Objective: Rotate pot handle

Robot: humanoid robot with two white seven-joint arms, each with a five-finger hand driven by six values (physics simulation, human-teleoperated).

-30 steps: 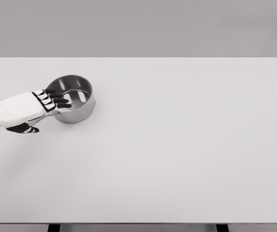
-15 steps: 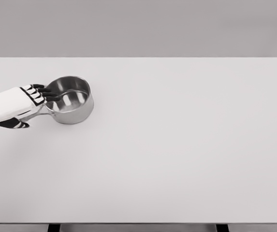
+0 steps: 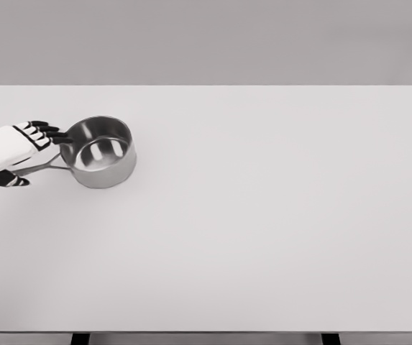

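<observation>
White and bare across its near edge and whole right side, the desk (image 3: 263, 237) carried its only object toward the far-left corner, under a plain grey wall. At the left edge the left hand (image 3: 13, 152) lay over the handle (image 3: 42, 167), thumb below and dark fingers (image 3: 51, 134) stretched flat toward the rim — extended, not visibly clamped on anything. Just beyond sat the pot (image 3: 103, 153), upright and empty. Polished steel like this looked rigid, moderately heavy and slick, so it would probably slide and pivot on the desk rather than tip. The thin handle, well out from the bowl, seemed the best place to grip — most leverage there.
</observation>
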